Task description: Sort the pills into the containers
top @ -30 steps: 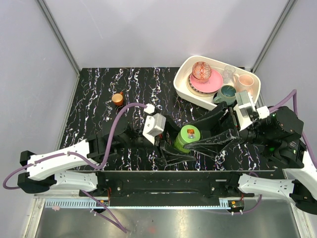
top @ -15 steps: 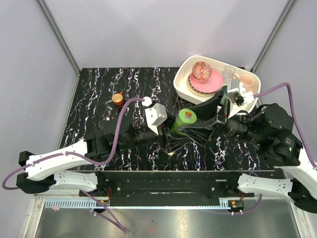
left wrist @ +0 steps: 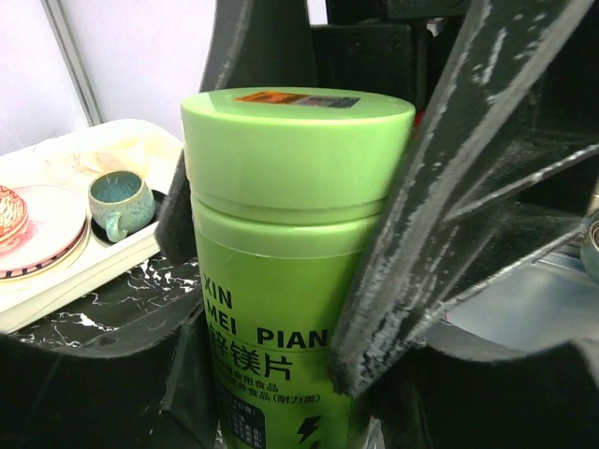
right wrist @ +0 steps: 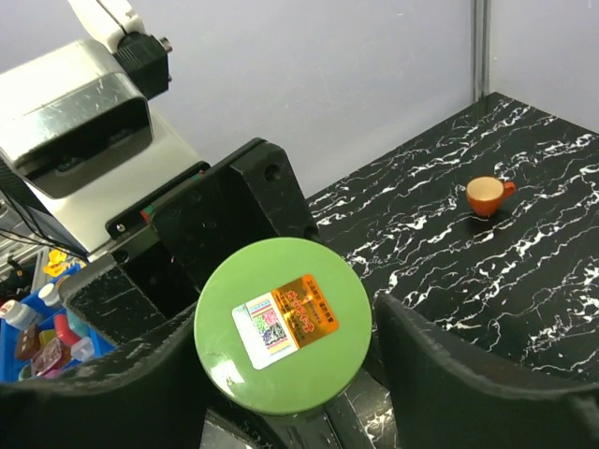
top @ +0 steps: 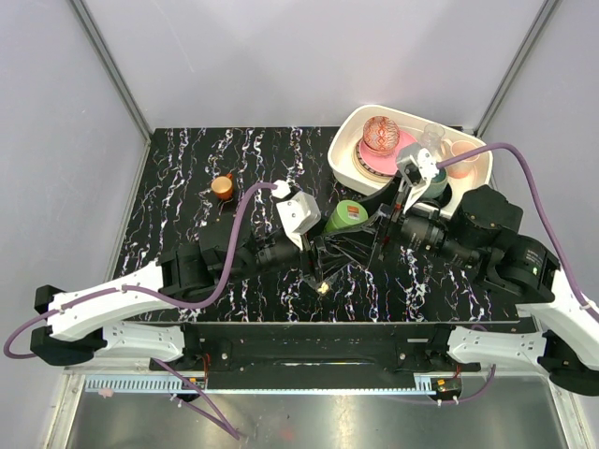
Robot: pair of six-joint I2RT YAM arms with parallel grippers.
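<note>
Jaws of the left gripper [left wrist: 299, 243] clench the glossy green cylindrical bottle [left wrist: 290, 215], upright just toward 3 o'clock of the marbled table [top: 187, 178] centre, while those of the right gripper [right wrist: 281, 369] gape astride its flat round cap [right wrist: 281, 323]; a handover seems in hand, next needing the right jaws to close and the left to let go; no pill box shows.
</note>
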